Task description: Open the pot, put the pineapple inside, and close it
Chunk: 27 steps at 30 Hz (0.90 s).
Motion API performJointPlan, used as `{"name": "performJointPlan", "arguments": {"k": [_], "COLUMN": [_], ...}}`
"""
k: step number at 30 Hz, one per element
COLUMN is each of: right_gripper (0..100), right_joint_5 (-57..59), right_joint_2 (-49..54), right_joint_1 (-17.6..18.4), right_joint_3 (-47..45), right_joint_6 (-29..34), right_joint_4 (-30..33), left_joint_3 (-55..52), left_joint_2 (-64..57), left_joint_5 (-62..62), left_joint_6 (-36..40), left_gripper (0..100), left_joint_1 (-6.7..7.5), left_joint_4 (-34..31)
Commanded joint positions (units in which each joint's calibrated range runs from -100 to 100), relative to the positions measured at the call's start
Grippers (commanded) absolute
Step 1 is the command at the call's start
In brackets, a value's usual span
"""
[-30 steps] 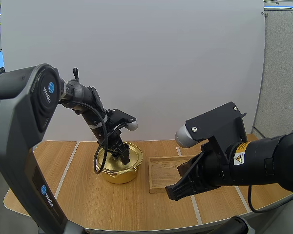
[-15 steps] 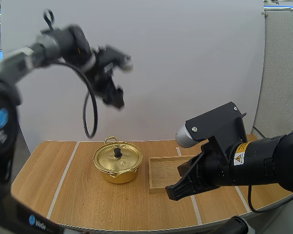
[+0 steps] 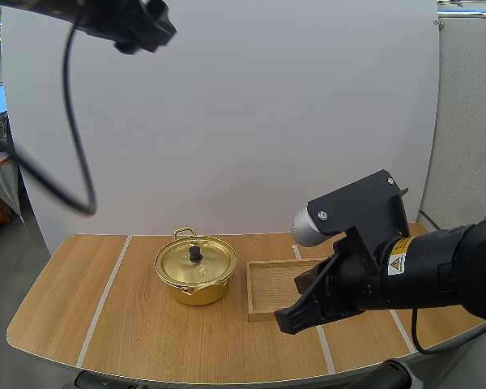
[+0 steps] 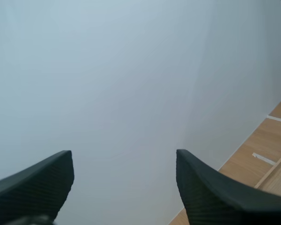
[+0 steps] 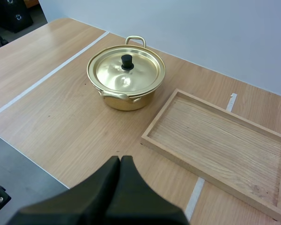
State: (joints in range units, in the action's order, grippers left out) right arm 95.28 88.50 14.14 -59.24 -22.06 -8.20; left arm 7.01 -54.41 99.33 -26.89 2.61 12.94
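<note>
Right arm stretches low over the table (image 3: 138, 324), right gripper (image 5: 121, 161) closed, empty. Left gripper (image 4: 124, 159) hangs high above, fingers apart, empty. Ahead of the right gripper: one tray (image 5: 215, 140), one pot (image 5: 124, 101) beside it, lidded.

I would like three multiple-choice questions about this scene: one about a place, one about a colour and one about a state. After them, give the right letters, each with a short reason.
1. Where does the wooden tray lie?
A) beside the pot, apart from it
B) under the pot
C) inside the pot

2. What colour is the knob on the lid?
A) gold
B) black
C) red

3. In what state is the right pincer?
A) wide open
B) shut on the knob
C) shut on nothing

Answers:
1 A: bare table shows between tray and pot.
2 B: the knob is dark against the gold lid.
3 C: it forms one closed dark wedge, away from the pot.
</note>
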Motion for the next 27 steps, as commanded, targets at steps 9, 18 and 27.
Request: {"name": "performJointPlan", "arguments": {"k": [9,18,27], "right_gripper": [0,0,0], "right_joint_5": [-0.21,-0.21,-3.45], "right_joint_2": [0.49,0.49,3.57], "right_joint_1": [-0.22,-0.22,-2.66], "right_joint_3": [-0.13,-0.13,0.00], "right_joint_6": [-0.61,-0.31,-0.31], "right_joint_4": [-0.07,-2.48,-3.56], "left_joint_3": [-2.98,-13.34,-30.63], "left_joint_2": [-14.14,-23.52,-39.19], "left_joint_5": [0.67,0.67,0.67], "left_joint_6": [5.91,7.58,8.35], "left_gripper": [100,81,0], "left_joint_1": [0.28,0.28,0.28], "left_joint_4": [-1.63,-1.63,-0.95]}}
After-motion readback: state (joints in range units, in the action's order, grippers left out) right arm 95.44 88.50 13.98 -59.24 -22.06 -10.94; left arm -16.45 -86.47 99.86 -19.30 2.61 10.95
